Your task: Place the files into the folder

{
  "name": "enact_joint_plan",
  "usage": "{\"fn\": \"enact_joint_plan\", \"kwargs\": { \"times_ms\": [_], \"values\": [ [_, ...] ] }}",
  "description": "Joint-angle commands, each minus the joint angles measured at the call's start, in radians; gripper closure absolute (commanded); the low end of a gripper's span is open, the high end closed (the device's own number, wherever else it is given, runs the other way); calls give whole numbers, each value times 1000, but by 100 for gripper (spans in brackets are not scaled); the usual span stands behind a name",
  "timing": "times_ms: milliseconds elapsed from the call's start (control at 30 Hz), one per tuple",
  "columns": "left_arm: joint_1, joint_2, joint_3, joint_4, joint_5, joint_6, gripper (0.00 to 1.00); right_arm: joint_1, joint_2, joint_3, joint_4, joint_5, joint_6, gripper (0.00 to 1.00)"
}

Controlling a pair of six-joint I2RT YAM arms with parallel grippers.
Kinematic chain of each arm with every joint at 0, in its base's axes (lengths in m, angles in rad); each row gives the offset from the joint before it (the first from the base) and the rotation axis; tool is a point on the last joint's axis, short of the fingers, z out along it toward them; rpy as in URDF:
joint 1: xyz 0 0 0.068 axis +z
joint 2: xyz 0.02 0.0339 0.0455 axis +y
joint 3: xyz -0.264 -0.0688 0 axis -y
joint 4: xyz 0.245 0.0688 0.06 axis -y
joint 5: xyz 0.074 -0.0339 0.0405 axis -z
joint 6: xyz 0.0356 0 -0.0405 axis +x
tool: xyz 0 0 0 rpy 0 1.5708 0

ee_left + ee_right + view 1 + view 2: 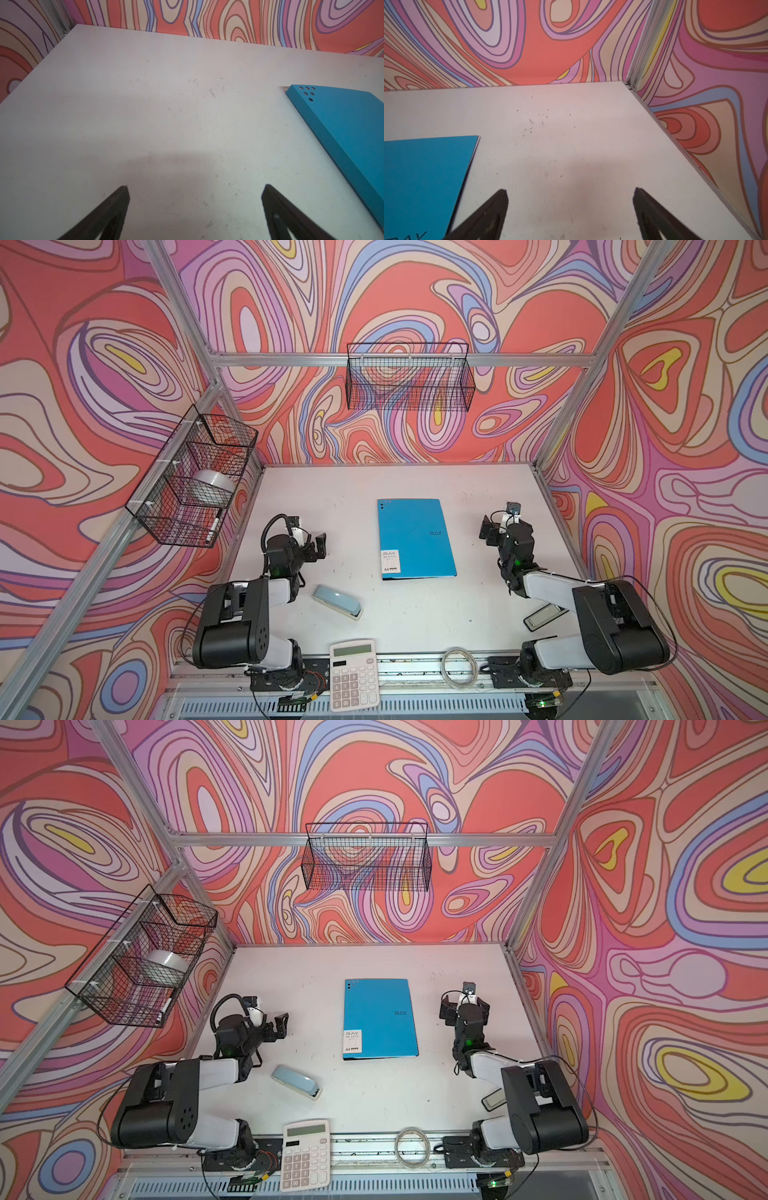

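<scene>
Bright blue thin A4 folder [415,537] is lying closed mid white tabletop [353,489], the white paper files [477,141] seemingly showing as an edge sliver; left gripper [195,188] and right gripper [571,190] are hovering spread-open, empty, flanking it, so probably only checking is remaining.

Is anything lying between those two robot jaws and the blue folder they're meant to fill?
Nothing visible does. Only bare table separates the left gripper and the right gripper from the closed blue folder, and both sets of jaws stand open. The light blue stapler lies nearer the front, off both paths.
</scene>
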Motion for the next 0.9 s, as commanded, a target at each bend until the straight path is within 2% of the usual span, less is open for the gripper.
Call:
{"fn": "enact_joint_plan", "kwargs": {
  "times_ms": [0, 167, 267, 300, 333, 400, 433, 467, 500, 567, 633, 667, 733, 767, 867],
  "values": [
    [5, 10, 17, 76, 23, -11, 0, -31, 30, -47, 177, -18, -11, 1],
    [5, 10, -29, 154, 60, 6, 0, -51, 137, -103, 384, -41, 7, 2],
    [-1, 59, -125, 368, 53, 12, 0, -61, 218, -149, 557, -40, 11, 2],
    [-1, 123, -148, 516, 33, -14, 0, -71, 247, -159, 604, -61, 15, 1],
    [1, 136, -154, 544, 36, -14, 0, -79, 272, -164, 638, -77, 19, 1],
    [-3, 57, -132, 378, 55, 21, 0, -89, 326, -162, 684, -103, 25, 2],
    [-3, 62, -119, 366, 51, 13, 0, -94, 350, -155, 701, -114, 20, 2],
    [-1, 95, -108, 400, 34, -9, 0, -97, 335, -139, 660, -120, 25, 1],
    [3, 110, -97, 405, 24, -20, 0, -108, 304, -107, 537, -139, 37, 2],
    [3, 66, -59, 258, 43, 5, 0, -123, 311, -23, 395, -203, 29, 1],
    [-6, 82, -28, 226, 31, 6, 0, -128, 309, 97, 156, -262, 16, 1],
    [-12, 95, -14, 221, 33, 11, 0, -139, 314, 82, 205, -278, 22, 2],
    [-37, 71, 26, 97, 2, 43, 0, -142, 311, 81, 201, -280, 21, 2],
    [-54, 74, 28, 98, -32, 48, 0, -142, 308, 81, 194, -276, 19, 1],
    [-57, 75, 25, 104, -41, 49, 0, -142, 307, 81, 196, -274, 17, 2]
  ]
}}
